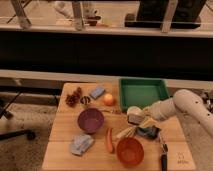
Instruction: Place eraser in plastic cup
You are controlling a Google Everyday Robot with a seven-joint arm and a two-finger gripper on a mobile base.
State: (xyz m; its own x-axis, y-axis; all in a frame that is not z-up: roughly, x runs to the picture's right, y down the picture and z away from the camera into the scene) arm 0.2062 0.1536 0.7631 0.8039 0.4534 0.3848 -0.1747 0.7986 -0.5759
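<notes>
The gripper (142,118) is reaching in from the table's right edge toward the middle. The eraser (135,119) is lying at its tip, just beside the plastic cup (133,110), on the cup's front-edge side. Whether the gripper is clamping it, I cannot tell.

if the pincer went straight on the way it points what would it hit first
Likely the white cup, right at the tip of the pincer, which points left. Depth is unclear; it could pass in front toward the purple bowl.
</notes>
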